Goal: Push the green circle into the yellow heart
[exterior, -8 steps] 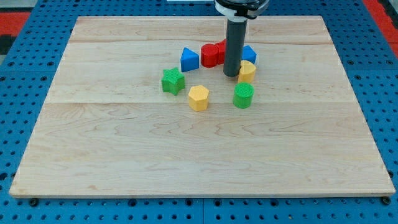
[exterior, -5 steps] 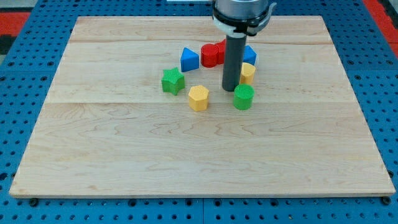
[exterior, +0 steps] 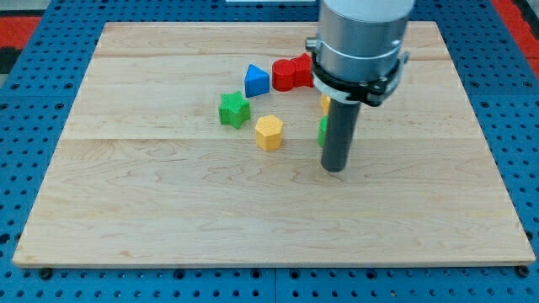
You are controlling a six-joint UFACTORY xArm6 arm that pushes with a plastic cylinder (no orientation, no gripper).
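My rod comes down from the view's top, and my tip [exterior: 335,167] rests on the board just below the green circle [exterior: 322,130]. Only a thin left sliver of the green circle shows; the rod covers the rest. The yellow heart [exterior: 324,103] lies just above the green circle and is also mostly hidden behind the rod and its collar; only a small yellow edge shows. I cannot tell whether the two blocks touch.
A yellow hexagon [exterior: 269,132] lies left of my tip. A green star [exterior: 234,109] sits further left. A blue triangle [exterior: 257,80] and red blocks [exterior: 290,73] lie above them. The wooden board [exterior: 168,210] sits on a blue pegboard.
The rod has moved down the view and a little right, from between the red blocks and the yellow heart to just below the green circle. The blocks have not visibly moved.
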